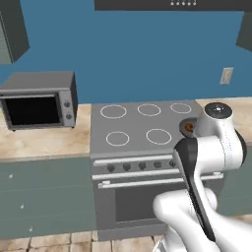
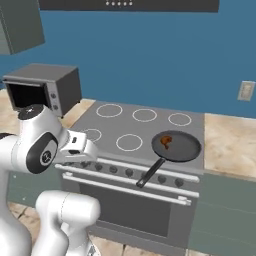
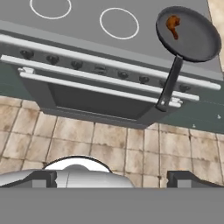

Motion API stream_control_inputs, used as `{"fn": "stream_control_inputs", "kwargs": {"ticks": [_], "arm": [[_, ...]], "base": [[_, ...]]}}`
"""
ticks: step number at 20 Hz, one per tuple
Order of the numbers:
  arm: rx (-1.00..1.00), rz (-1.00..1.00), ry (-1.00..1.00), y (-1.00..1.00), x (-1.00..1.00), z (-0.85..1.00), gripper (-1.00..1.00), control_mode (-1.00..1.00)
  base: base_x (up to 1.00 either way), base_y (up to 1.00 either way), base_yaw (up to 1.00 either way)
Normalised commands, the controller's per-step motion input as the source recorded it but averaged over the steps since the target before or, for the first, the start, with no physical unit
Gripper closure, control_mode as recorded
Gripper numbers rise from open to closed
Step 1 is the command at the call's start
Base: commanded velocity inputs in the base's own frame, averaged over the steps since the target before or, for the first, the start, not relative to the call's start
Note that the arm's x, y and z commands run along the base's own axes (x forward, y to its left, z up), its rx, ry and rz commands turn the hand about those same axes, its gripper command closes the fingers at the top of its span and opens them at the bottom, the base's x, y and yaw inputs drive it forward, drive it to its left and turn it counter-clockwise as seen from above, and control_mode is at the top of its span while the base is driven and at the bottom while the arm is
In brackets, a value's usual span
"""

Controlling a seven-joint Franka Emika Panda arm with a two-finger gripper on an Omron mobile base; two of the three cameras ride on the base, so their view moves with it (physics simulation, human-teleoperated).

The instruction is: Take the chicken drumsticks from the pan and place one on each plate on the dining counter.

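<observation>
We're at the very start, by our reading — nothing has been lifted yet. The round dark grey shallow frying pan (image 2: 176, 145) sits on the front right corner of the flat grey stove top (image 2: 140, 127), its long straight black handle sticking out past the front edge over the oven door. Inside it, toward the far-left part of the base, lie the small orange-brown chicken drumsticks (image 3: 173, 25); they read as one browned clump w/ a bulbous end and a thin tail, so we can't separate two pieces. Both still need picking, carrying and setting down, one per plate.

The end effector (image 3: 112, 178) hangs out in front of the stove above the beige tiled floor (image 3: 109, 140), well apart from the pan — fingers spread to full width, nothing between them.

Materials: pan looks matte and hard, stove top smooth w/ white ring markings, knobs dark along the front panel. A boxy grey microwave (image 1: 40, 100) stands on the tan marble-patterned worktop (image 1: 44, 142) left of the stove.
</observation>
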Motion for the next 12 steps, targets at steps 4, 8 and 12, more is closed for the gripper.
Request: {"fn": "stream_control_inputs", "kwargs": {"ticks": [4, 8, 12], "arm": [[0.00, 0.00, 0.00, 0.00, 0.00, 0.00, -1.00, 1.00], [0.00, 0.00, 0.00, 0.00, 0.00, 0.00, -1.00, 1.00], [0.00, 0.00, 0.00, 0.00, 0.00, 0.00, -1.00, 1.00]], "base": [[0.61, -0.08, 0.18], [0.53, -0.35, 0.20], [0.35, -0.49, 0.10]]}}
